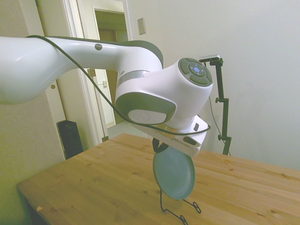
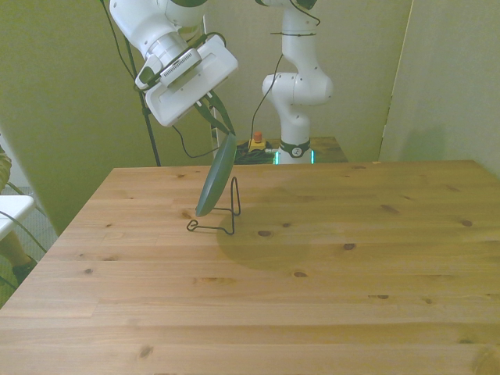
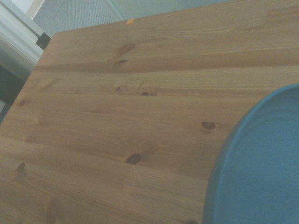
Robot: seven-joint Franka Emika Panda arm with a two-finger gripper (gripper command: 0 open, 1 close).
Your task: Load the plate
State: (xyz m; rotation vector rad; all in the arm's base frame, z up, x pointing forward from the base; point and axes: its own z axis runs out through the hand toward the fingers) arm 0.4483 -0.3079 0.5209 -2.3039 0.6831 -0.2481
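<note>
Plate (image 2: 216, 176) on edge, gripper (image 2: 221, 125) gripping rim

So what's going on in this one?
The robot's gripper holds a teal plate on edge by its upper rim, right at a thin black wire stand on the wooden table. The plate's lower edge is down by the stand's base. Whether it already rests in the stand is hard to tell.

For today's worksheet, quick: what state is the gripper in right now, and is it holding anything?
Gripper: jaws shut on the top rim of the teal plate, held on edge at the black wire stand.
</note>
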